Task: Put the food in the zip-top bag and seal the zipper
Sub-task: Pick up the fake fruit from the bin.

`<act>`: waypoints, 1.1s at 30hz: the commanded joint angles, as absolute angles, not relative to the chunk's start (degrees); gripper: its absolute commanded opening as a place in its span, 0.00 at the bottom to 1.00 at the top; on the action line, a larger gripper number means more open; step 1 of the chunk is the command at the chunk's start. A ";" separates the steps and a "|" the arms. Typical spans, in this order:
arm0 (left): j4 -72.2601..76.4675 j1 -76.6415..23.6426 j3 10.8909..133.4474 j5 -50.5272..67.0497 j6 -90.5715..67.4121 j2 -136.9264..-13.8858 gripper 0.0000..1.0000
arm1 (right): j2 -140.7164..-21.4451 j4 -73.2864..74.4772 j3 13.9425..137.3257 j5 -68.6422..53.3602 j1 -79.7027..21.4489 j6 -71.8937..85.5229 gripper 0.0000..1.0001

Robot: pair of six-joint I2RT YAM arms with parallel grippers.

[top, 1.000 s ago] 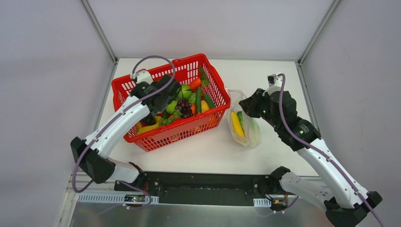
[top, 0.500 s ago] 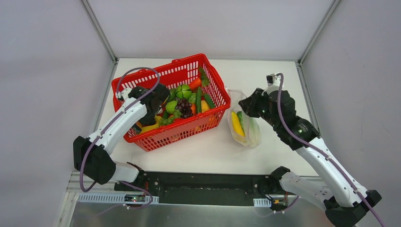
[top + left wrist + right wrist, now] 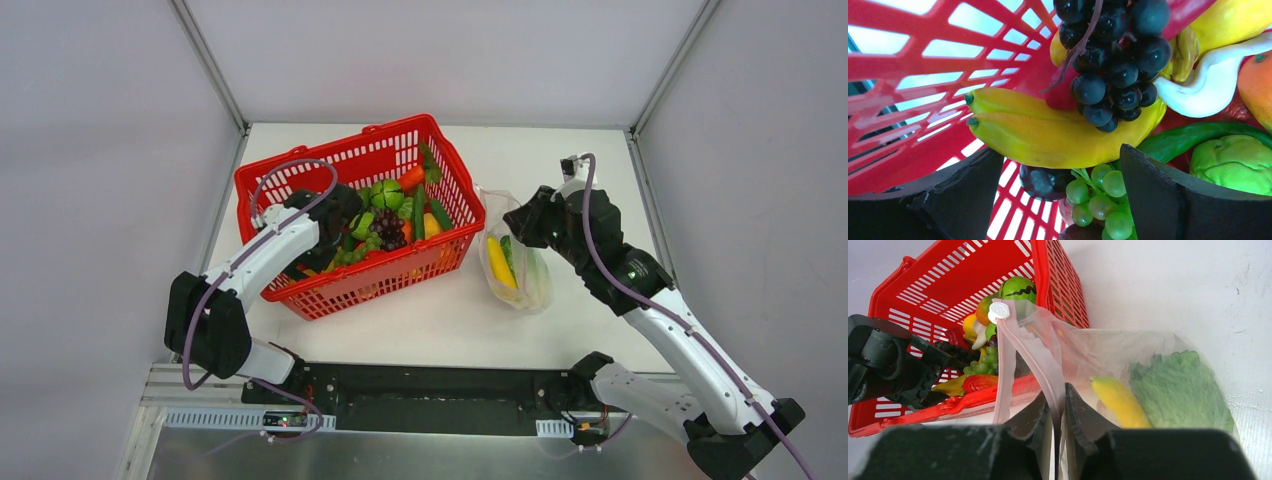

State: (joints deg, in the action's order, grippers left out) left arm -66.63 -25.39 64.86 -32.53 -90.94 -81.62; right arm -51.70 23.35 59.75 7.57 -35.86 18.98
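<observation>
Meanwhile, left gripper [image 3: 1058, 155] gapes over bananas [image 3: 1013, 127] (grapes [image 3: 1108, 65] draped across them); right gripper [image 3: 1058, 395] pinches the zipper [image 3: 1035, 357].

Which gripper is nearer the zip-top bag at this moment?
Right. The right gripper is shut on the pink zipper of the zip-top bag; the left gripper is open inside the red basket, over the bananas.

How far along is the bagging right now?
Done: a banana and the cabbage lie inside the bag. In hand: the right gripper pinches the zipper, while the left gripper, open, reaches into the basket near green grapes. Left: most food sits in the basket; zipper unsealed.
</observation>
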 commanded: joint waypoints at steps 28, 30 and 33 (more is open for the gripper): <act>-65.48 -24.96 58.85 -38.85 -108.45 -83.45 0.42 | -52.38 21.43 59.15 8.13 -35.60 17.10 0.17; -65.47 -24.96 58.80 -39.05 -108.29 -83.66 0.34 | -52.44 21.44 59.15 8.23 -35.62 17.09 0.17; -65.22 -24.96 58.70 -39.60 -107.99 -83.59 0.31 | -52.76 21.45 59.15 8.16 -35.53 17.01 0.17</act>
